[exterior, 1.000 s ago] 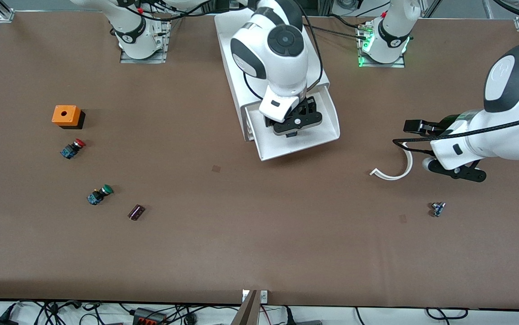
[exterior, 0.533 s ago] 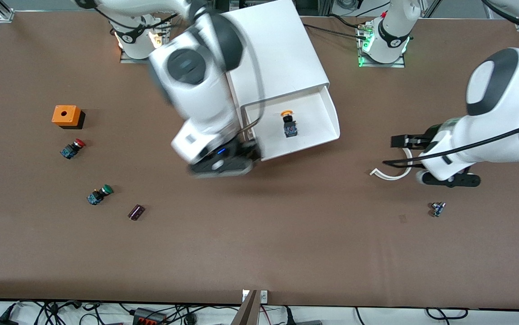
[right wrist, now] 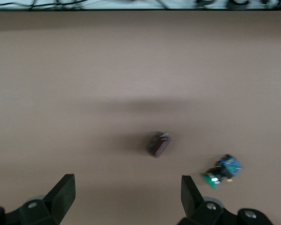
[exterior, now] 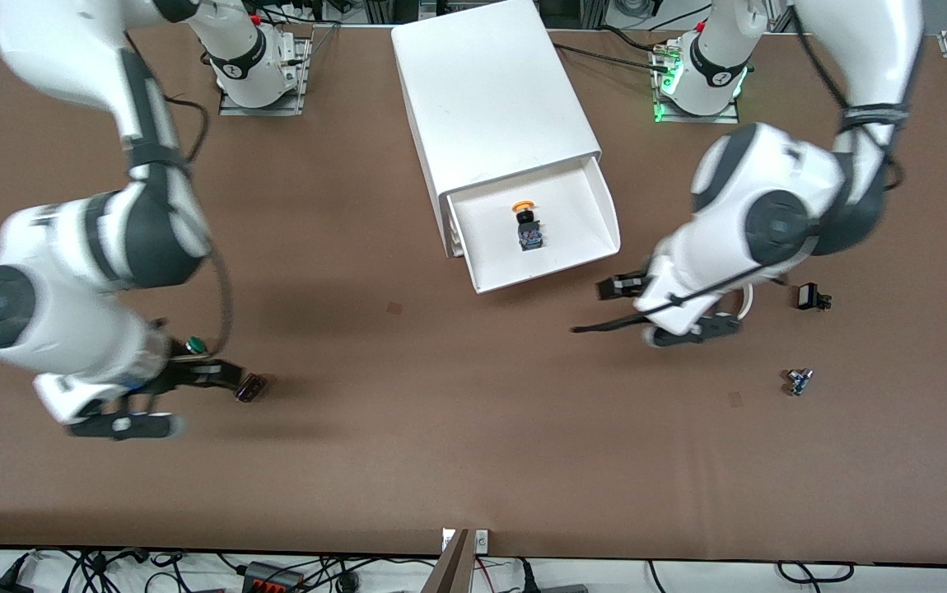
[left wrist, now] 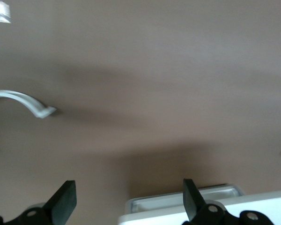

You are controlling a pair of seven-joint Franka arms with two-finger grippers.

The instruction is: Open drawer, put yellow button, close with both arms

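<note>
1. We see the drawer [exterior: 543, 235], the top one of the white cabinet [exterior: 490, 91], pulled out toward the front camera, its tray open to view.
2. The yellow button [exterior: 528, 224] lies inside that drawer, about midway across the tray floor, its yellow-orange cap pointing toward the cabinet body and its grey-blue block toward the drawer's front lip. Nothing touches it.
3. Our left gripper [exterior: 618, 306] hangs over bare table toward the left arm's end, just beside the drawer's front corner and apart from it. In the left wrist view the left gripper [left wrist: 126, 201] shows its two black fingers [left wrist: 64, 200] spread wide with nothing between them; the drawer's front edge [left wrist: 187, 202] shows low in that picture.
4. A curved white strip [left wrist: 23, 101] lies on the table near the left gripper; in the front view most of it is hidden under the left arm [exterior: 770, 222].
5. Our right gripper [exterior: 214, 377] is over the table toward the right arm's end, well apart from the cabinet. In the right wrist view the right gripper [right wrist: 126, 199] has its fingers [right wrist: 63, 192] set wide and empty.
6. Near the right gripper lie a small dark maroon cylinder [right wrist: 157, 144] and the green-capped button [right wrist: 222, 170], each alone on the brown table [exterior: 440, 428].
7. Toward the left arm's end we also note a small black part [exterior: 811, 298] and a small blue-grey part [exterior: 798, 380], both clear of the arms.
</note>
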